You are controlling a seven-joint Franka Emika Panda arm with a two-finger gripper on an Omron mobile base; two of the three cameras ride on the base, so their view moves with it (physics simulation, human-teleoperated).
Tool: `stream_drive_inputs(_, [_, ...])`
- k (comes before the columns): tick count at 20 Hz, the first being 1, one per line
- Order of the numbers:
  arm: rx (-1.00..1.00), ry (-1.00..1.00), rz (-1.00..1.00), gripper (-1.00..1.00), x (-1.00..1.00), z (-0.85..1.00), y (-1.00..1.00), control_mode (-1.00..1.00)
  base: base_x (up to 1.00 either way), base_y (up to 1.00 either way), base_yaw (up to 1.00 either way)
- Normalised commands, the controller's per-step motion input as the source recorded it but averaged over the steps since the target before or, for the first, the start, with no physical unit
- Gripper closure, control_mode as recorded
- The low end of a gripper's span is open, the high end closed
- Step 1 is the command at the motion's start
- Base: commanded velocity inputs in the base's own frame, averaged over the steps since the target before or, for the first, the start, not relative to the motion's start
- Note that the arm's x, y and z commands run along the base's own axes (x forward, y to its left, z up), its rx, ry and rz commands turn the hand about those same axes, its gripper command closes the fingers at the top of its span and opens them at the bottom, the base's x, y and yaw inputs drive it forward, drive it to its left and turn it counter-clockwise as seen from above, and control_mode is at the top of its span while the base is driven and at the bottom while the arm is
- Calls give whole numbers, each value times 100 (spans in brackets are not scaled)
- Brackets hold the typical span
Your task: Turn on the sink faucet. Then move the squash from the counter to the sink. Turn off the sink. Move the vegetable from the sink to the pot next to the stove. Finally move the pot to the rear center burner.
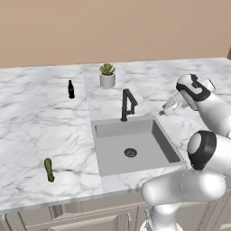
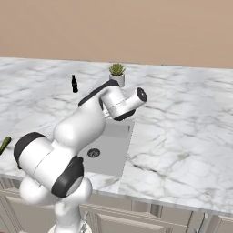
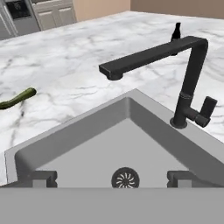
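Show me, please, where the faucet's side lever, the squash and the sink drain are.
sink faucet (image 3: 205, 112), hand view, on its side lever.
squash (image 1: 48, 170), left base view, mid-body, lying on the counter.
sink (image 1: 130, 152), left base view, on its round drain.

Brightness: we are seeing even, soft light across all views, nothing dim.
Shadows: the sink (image 1: 135, 149) walls are shading darker than its floor; the squash (image 1: 48, 169) is casting only a faint shadow on the counter (image 1: 40, 126).
Glare: we are finding none.
Sharpness: edges are showing crisp, without blur or bending.
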Motion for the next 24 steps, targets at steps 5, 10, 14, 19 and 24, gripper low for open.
stream_drive_inputs(5, [0, -15, 12, -100, 43, -33, 20, -100, 0, 0, 0])
stream_drive_inputs(10, [0, -16, 11, -100, 36, -22, 11, -100, 0, 0, 0])
stream_drive_inputs(14, [0, -5, 16, -100, 32, -16, 0, -100, 0, 0, 0])
stream_drive_inputs(19, [1, -1, 11, -100, 35, -6, 0, -100, 0, 0, 0])
stream_drive_inputs(24, [4, 0, 5, -100, 30, -1, 0, -100, 0, 0, 0])
